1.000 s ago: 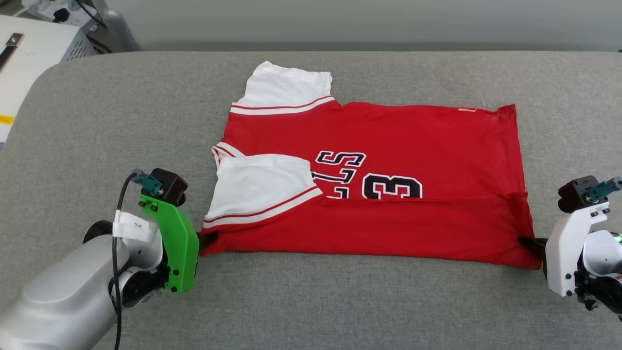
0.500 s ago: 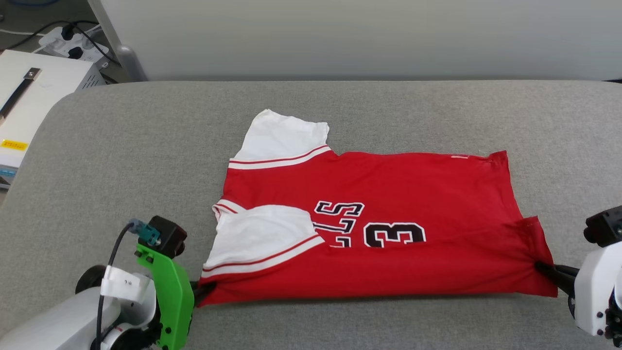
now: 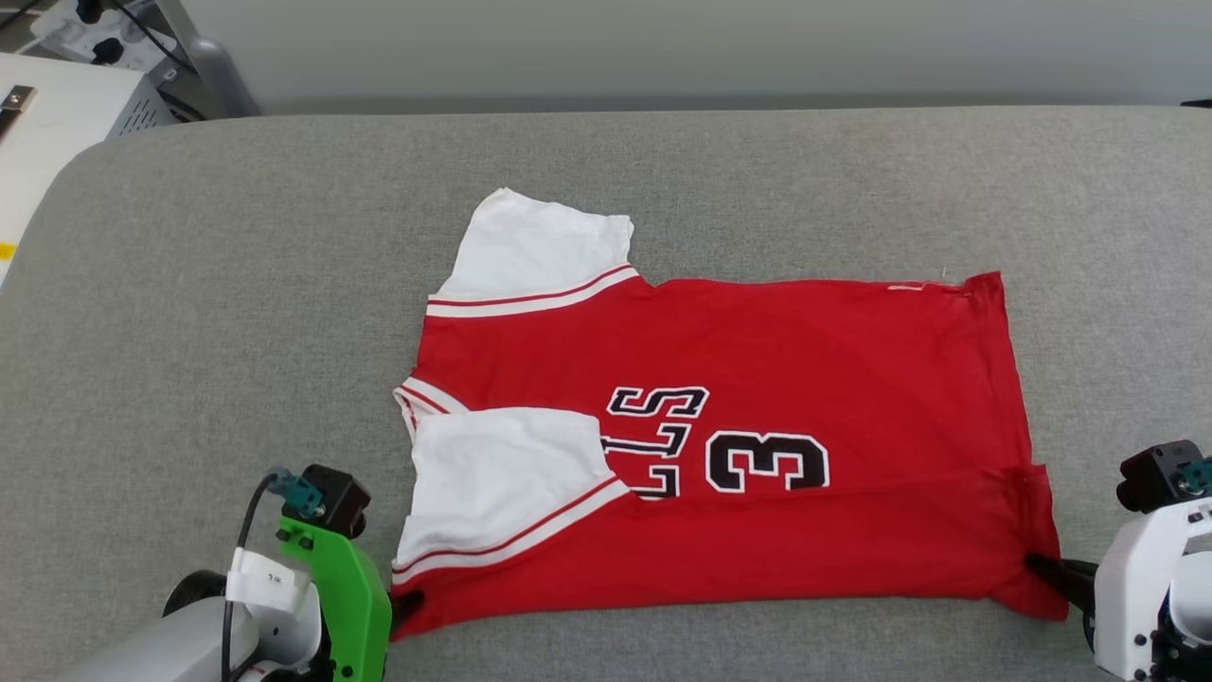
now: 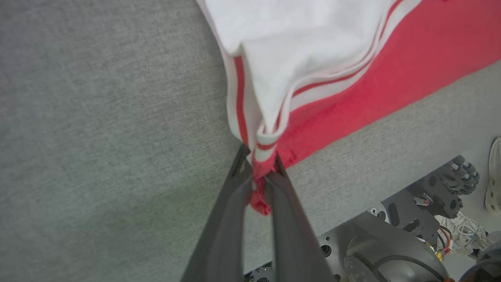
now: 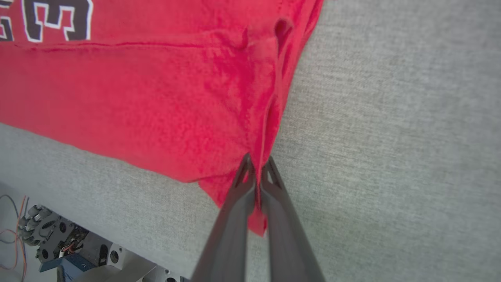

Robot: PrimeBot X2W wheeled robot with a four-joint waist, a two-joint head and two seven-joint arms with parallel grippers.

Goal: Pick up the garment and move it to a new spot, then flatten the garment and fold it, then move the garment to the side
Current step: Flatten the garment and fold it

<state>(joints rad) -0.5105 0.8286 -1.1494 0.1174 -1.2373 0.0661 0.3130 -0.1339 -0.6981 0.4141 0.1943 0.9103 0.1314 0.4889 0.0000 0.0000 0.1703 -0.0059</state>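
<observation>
Head view: my left claw and right claw, both pinching the jersey at its lower corners, have uncovered the 3; flattening goes on.

A grey table with a woven cloth cover is stretching from side to side, and its far left corner is curving round. Behind it a pale wall is rising. Past that left corner a white box with vent slits on its side is sitting. A black strap is lying on its top and a yellow label is showing lower down. Behind the box a white power strip is carrying black plugs, and a grey metal post is leaning just beside it. In the left wrist view, something white like a shoe is resting on the pale floor beyond the table edge.
</observation>
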